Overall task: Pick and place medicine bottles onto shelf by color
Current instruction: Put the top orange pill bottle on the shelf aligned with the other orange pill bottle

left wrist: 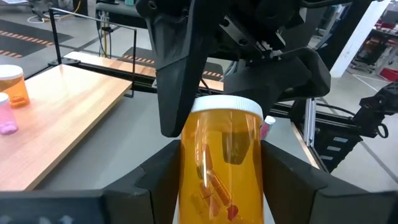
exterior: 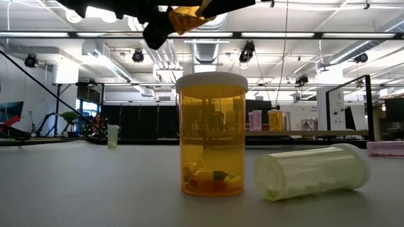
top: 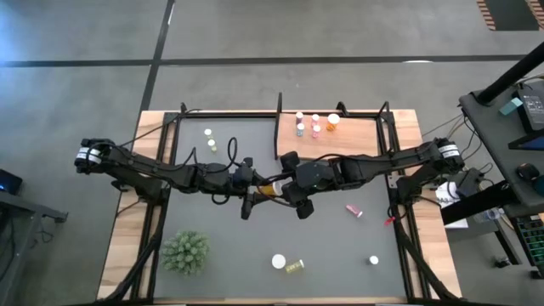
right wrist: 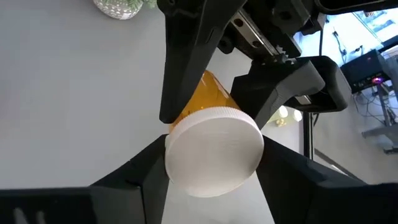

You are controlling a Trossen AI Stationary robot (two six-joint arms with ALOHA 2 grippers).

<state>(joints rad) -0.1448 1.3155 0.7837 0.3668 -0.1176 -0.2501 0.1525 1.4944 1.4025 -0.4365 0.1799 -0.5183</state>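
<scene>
An orange medicine bottle (top: 270, 189) with a white cap hangs above the middle of the dark mat, and both grippers are shut on it. My left gripper (left wrist: 221, 193) has its orange body and my right gripper (right wrist: 214, 186) has its cap end. The low view shows bottle and fingers at the top edge (exterior: 186, 17). The shelf (top: 357, 140), a light wooden board, lies at the far right of the mat with several bottles (top: 316, 126) standing on it. Another orange bottle (exterior: 212, 135) stands on the mat near the front, with a pale bottle (exterior: 312, 171) on its side next to it. My left gripper pinches the bottle's orange body (left wrist: 193, 168) between its two fingers, which come about level from the table's left and lie along the bottle. The bottle is lifted clear of the mat, its cap pointing away toward the right arm. My right gripper has the white cap (right wrist: 180, 155) between its two fingers, one on each side of the cap's rim. The fingers come from the table's right, slanting somewhat down, with the cap's flat top facing the wrist. The orange body (right wrist: 208, 93) runs on beyond the cap.
A spiky green plant (top: 185, 252) stands at the near left. Two small bottles (top: 210, 140) stand at the far left of the mat. A pink bottle (top: 354, 210) lies right of centre, and a white one (top: 373, 260) stands at the near right. Black posts rise at the mat's far edge.
</scene>
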